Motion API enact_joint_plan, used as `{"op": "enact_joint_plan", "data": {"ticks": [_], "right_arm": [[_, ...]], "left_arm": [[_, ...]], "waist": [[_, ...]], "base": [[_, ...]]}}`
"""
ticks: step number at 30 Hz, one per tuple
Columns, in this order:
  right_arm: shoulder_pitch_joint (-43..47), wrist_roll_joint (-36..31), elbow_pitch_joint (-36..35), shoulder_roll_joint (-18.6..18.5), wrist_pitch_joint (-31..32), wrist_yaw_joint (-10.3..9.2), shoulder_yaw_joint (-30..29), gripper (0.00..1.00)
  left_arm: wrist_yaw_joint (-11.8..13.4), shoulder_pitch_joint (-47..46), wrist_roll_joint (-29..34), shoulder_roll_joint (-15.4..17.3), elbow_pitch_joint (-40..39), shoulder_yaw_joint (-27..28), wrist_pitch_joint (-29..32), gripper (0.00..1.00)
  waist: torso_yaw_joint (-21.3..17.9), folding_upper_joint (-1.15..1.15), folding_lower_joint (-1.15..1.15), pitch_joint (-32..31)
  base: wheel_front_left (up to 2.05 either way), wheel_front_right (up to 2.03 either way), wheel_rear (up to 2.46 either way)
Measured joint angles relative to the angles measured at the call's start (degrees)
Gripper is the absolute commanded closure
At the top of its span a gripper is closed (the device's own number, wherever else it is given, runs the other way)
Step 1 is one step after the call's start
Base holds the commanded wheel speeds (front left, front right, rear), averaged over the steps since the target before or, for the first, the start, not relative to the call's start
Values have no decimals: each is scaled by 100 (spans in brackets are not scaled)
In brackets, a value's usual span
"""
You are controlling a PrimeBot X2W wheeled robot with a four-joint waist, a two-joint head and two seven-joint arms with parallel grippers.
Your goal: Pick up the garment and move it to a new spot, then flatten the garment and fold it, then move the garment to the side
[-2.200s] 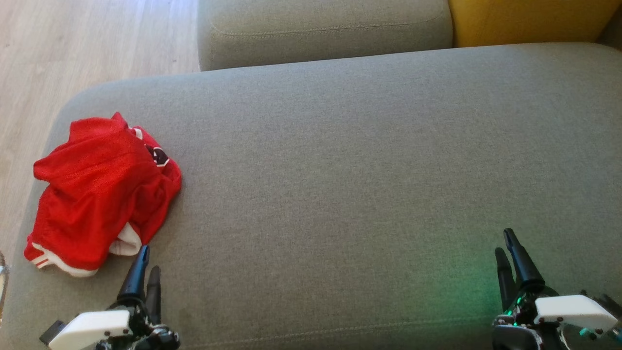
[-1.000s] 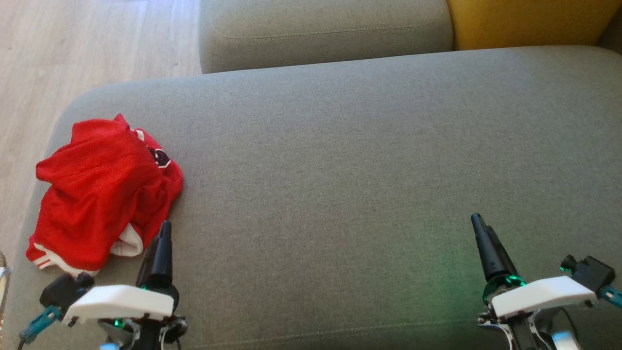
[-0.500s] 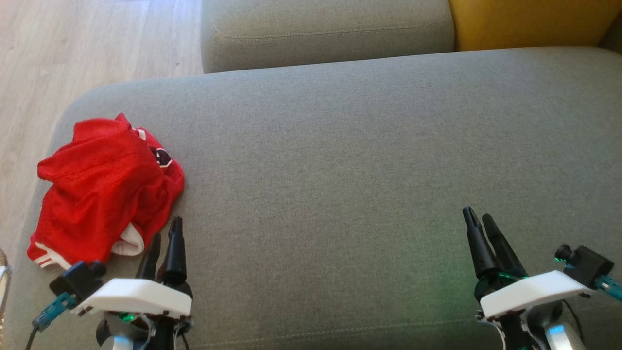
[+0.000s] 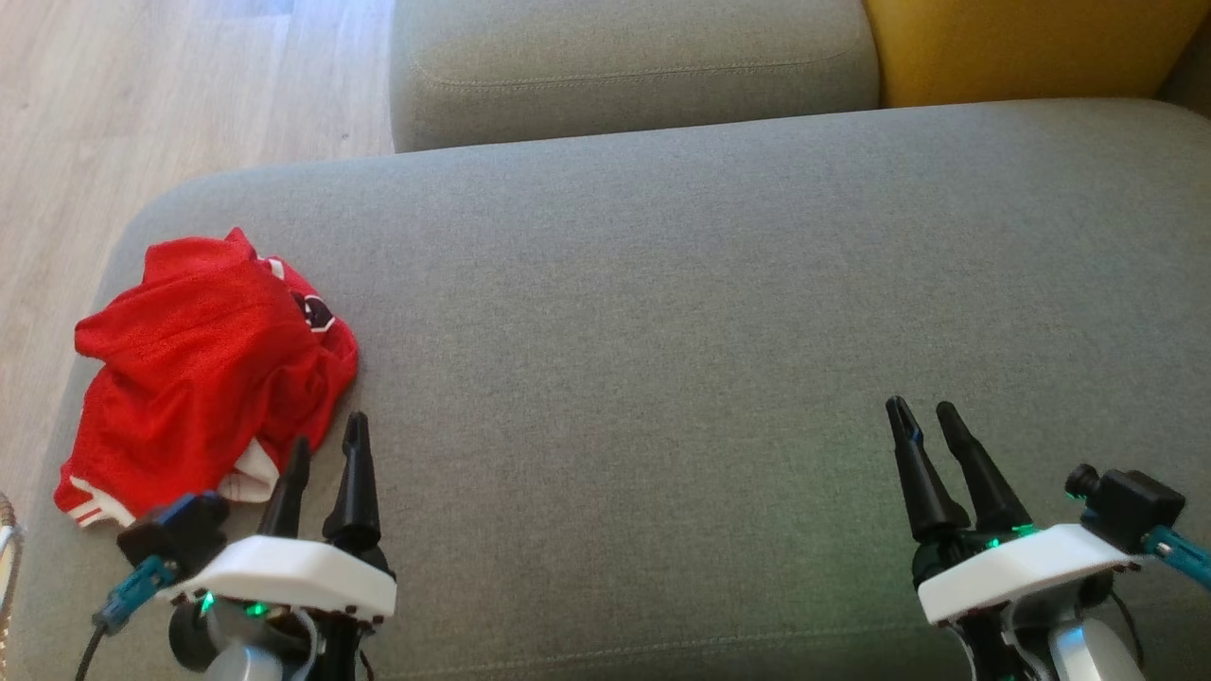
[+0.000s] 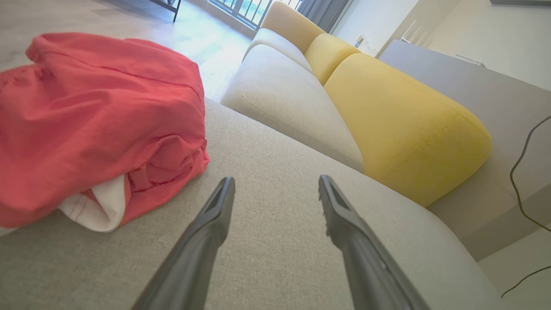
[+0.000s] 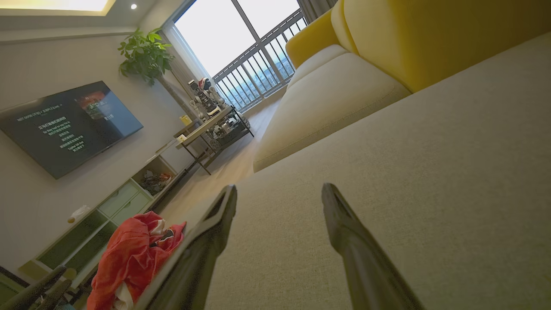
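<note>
The crumpled red mesh garment with white trim and a small dark emblem (image 4: 203, 374) lies in a heap at the left end of the broad grey-green fabric seat cushion (image 4: 662, 284), close to the cushion's rounded corner. A white-edged hem with thin red stripes faces the robot, and a white-lined opening shows at the heap's near right side.

Just beside that near right edge is the left gripper (image 4: 328, 433). Its two long dark fingers point up the head view and are spread apart with nothing between them. In the left wrist view the heap sits to the left of the fingers, with a strip of bare cushion between the cloth and the nearer finger. Whether the fingertips touch the cushion cannot be told.

The right gripper (image 4: 920, 407) is well apart from the garment, near the cushion's front edge toward its right end. Its fingers are also parted and hold nothing, with bare fabric ahead of them. Green light glows at both wrists under the white covers.

Beyond the seat cushion lie a second grey-green cushion (image 4: 624, 66) and, to its right, a mustard-yellow cushion (image 4: 1022, 43). Pale wooden flooring (image 4: 189, 85) runs past the left end of the sofa.

The right wrist view looks across the room to a wall-mounted dark television screen (image 6: 64, 125), a leafy green potted plant (image 6: 144, 56), a bright window with a dark railing (image 6: 245, 56) and a low pale cabinet (image 6: 107, 211).
</note>
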Motion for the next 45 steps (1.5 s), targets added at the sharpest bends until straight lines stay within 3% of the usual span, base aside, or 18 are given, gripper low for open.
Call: {"op": "enact_joint_plan", "data": {"ticks": [14,45], "right_arm": [[-2,-898,-208,3,-201,0,62,0],[-15,-3149,-572,14,-672,0,244,0]], "left_arm": [[316,19,948,131,-240,-225,-185,0],[676,83,3145,358,-690,-835,-705,0]], "waist": [[-30,0,0,10],[-31,0,0,-46]], "base": [[0,0,0],[0,0,0]]}}
